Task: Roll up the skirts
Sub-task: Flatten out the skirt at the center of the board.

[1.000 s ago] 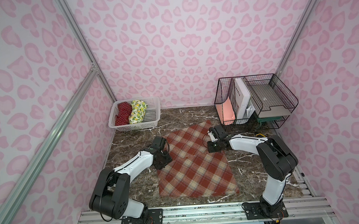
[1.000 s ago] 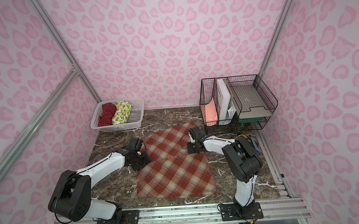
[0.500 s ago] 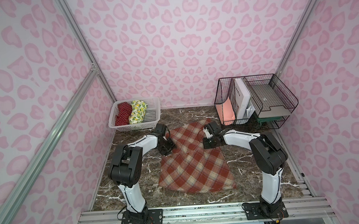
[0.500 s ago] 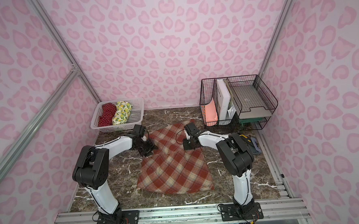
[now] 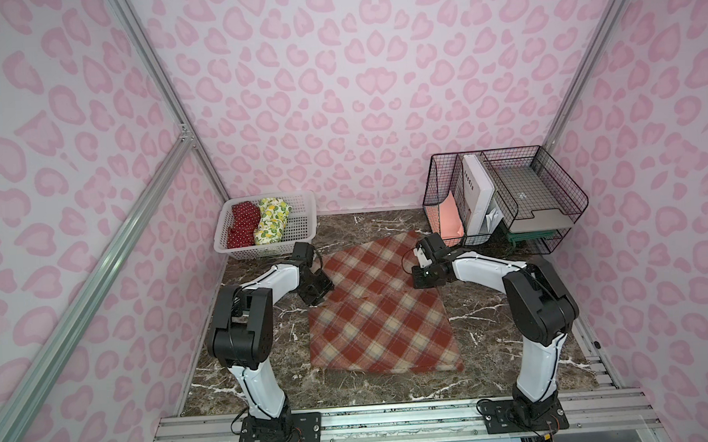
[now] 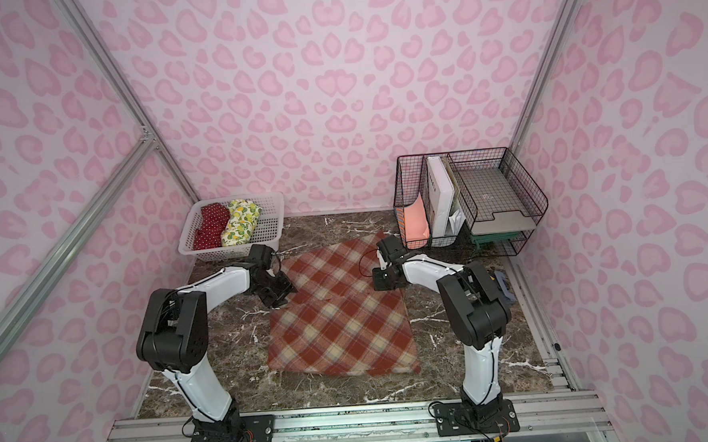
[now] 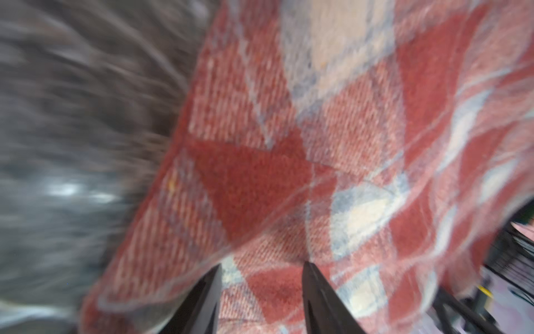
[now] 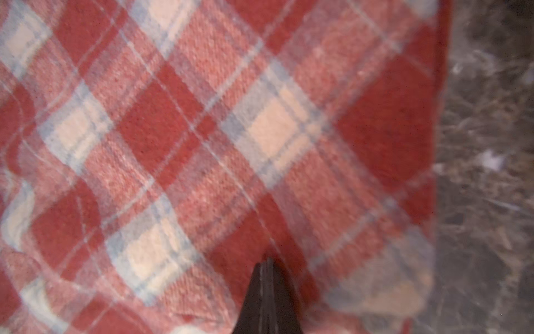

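- My left gripper [image 7: 261,269] stands half open over the left edge of the plaid skirt [image 5: 382,312], gripping nothing I can see
- My right gripper [image 8: 267,260] is pressed shut above its far right part
- The plaid skirt lies spread on the surface [image 5: 494,318]; the red dotted skirt [image 5: 242,223] and lemon skirt [image 5: 271,220] sit in the far-left basket [image 5: 301,200]

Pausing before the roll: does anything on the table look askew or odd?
The plaid skirt lies crooked on the table: a crease crosses its middle and the far half angles away from the near half, so the side edges do not line up. Nothing spilled.
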Action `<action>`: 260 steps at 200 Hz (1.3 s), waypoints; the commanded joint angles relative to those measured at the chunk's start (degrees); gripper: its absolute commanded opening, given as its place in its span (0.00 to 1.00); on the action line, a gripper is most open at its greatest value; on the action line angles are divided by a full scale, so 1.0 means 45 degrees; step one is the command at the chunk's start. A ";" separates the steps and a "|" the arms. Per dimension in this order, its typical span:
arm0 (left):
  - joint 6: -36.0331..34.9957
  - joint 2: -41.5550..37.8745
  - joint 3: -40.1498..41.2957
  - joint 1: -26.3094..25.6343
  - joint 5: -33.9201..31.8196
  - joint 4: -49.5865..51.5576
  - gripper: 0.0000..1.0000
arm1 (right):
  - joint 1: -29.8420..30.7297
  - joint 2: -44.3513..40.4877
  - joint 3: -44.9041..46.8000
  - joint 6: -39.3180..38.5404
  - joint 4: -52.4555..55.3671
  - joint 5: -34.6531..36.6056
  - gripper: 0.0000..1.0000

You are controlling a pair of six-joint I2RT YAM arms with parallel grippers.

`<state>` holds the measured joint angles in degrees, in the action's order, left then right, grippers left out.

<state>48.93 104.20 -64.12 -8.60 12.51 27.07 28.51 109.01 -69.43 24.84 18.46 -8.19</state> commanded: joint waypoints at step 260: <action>0.6863 -1.3120 0.9463 -0.4572 -0.2654 0.4603 0.61 | 0.2404 -1.1541 0.9263 0.6304 0.3649 0.1281 0.59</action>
<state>75.44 44.99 -23.49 -28.82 1.85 51.11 39.35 56.84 -28.14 51.40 36.34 0.23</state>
